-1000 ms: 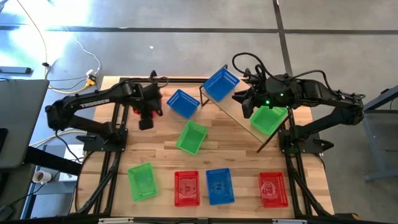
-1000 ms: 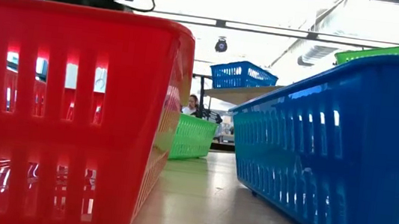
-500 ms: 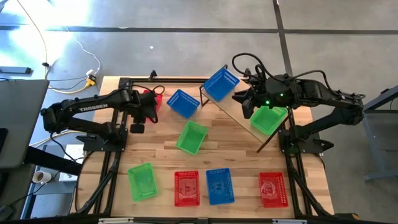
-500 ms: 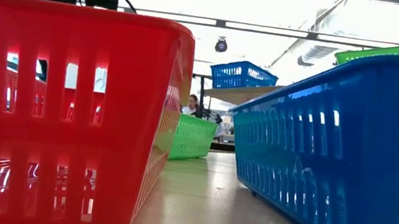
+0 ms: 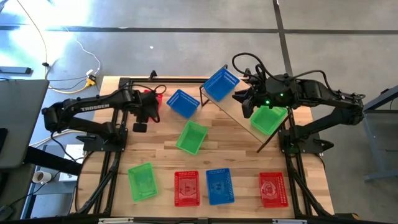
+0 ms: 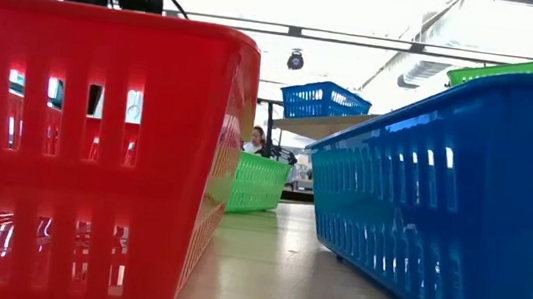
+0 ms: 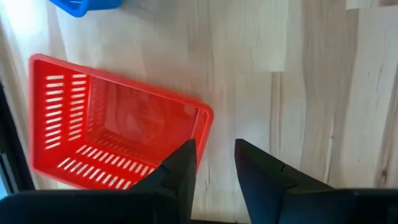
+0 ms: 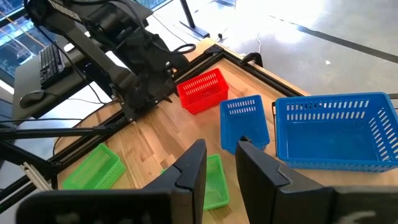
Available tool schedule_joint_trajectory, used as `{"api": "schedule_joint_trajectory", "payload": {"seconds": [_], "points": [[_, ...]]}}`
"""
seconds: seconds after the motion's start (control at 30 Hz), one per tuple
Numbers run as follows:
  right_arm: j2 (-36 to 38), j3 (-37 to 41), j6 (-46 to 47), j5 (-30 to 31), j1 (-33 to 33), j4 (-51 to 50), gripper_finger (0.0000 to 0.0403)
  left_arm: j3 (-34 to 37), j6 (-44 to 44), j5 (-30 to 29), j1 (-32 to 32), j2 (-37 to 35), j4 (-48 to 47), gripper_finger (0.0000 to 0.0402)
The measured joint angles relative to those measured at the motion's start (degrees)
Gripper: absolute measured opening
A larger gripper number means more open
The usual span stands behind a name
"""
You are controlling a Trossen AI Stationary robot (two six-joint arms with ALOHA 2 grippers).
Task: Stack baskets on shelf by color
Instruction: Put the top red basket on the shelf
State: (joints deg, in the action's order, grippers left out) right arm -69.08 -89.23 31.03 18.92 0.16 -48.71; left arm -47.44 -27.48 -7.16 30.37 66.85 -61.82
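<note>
Two fingers of your left gripper [image 7: 214,165] are hanging slightly parted, empty, beside the red basket [image 7: 118,134] at the table's far-left corner; descending there risks clipping its rim. Farther off, your right gripper [image 8: 217,163], also parted and empty, is hovering over the shelf [image 5: 239,115], which is carrying blue and green baskets. The left wrist view is showing that rim offset.

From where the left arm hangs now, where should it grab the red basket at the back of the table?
Best bet: the near rim of the red basket, coming straight down. It sits open side up, and the left tool hangs open beside that wall, so one finger could slip inside.
</note>
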Motion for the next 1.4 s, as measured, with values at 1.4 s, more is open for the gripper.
{"api": "schedule_joint_trajectory", "payload": {"seconds": [1.4], "points": [[0.00,0.00,-1.28,-0.02,0.00,0.00,0.0074,0.00,2.06,-7.22,-0.14,19.26,3.12,0.0012]]}}
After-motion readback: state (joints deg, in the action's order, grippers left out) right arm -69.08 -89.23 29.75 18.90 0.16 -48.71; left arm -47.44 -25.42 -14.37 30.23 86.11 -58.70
